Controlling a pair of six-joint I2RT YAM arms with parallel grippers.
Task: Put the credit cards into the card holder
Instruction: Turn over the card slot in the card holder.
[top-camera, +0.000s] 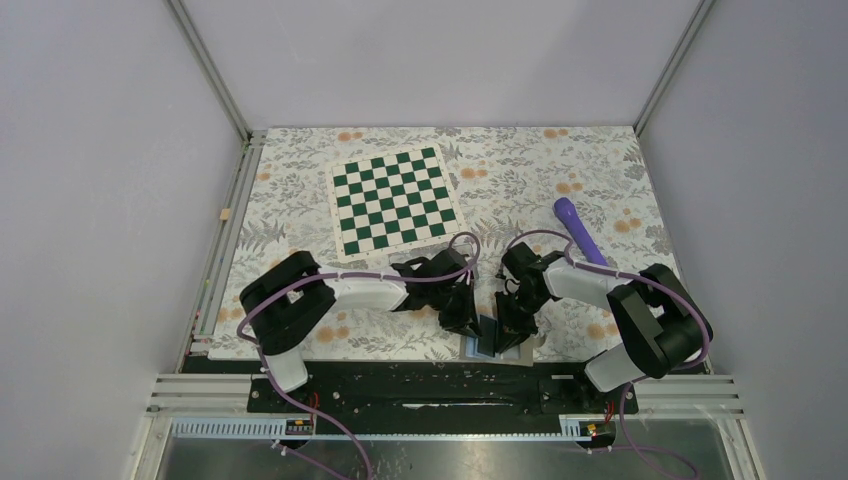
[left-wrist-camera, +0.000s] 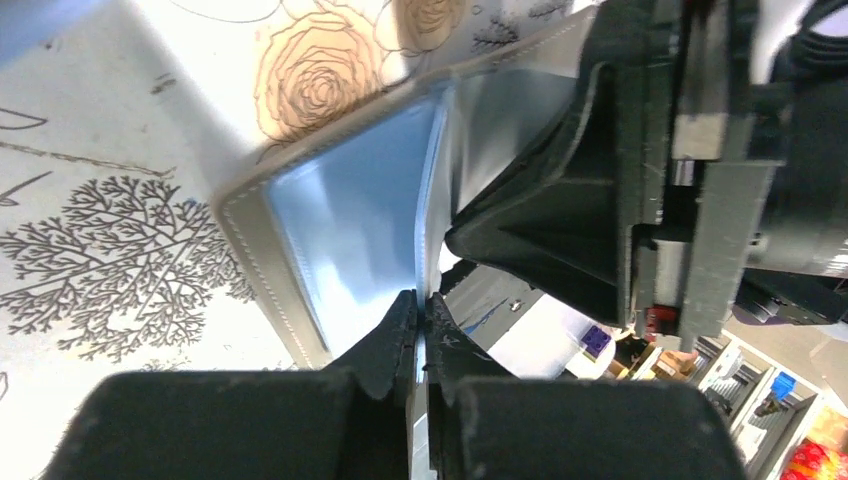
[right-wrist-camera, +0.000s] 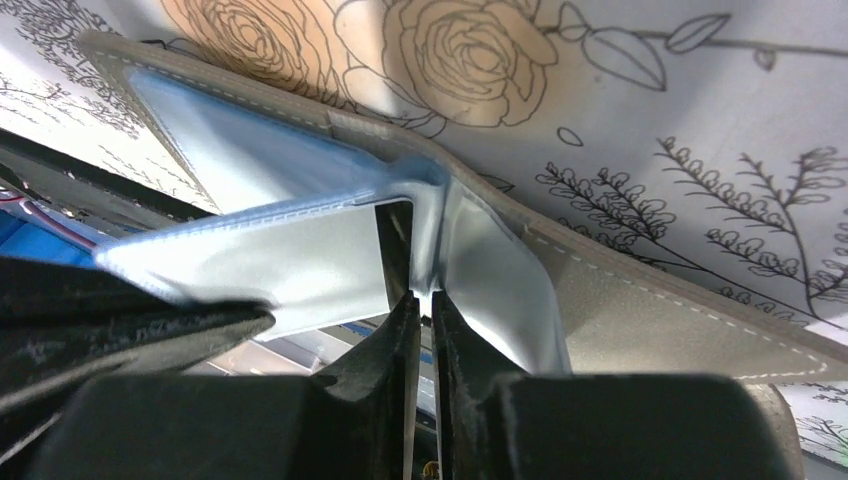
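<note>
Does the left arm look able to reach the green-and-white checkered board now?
Probably not yet: the left gripper is shut on the taupe folding wallet, though nothing blocks the checkered board.

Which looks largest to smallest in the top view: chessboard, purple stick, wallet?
1. chessboard, clearly the largest.
2-3. purple stick and wallet: they look close in size, and the wallet is partly hidden, so I won't rank them.

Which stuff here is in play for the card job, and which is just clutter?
In play: wallet, pinched by left gripper and right gripper. Cards not in view.
Clutter: chessboard, purple stick.
</note>
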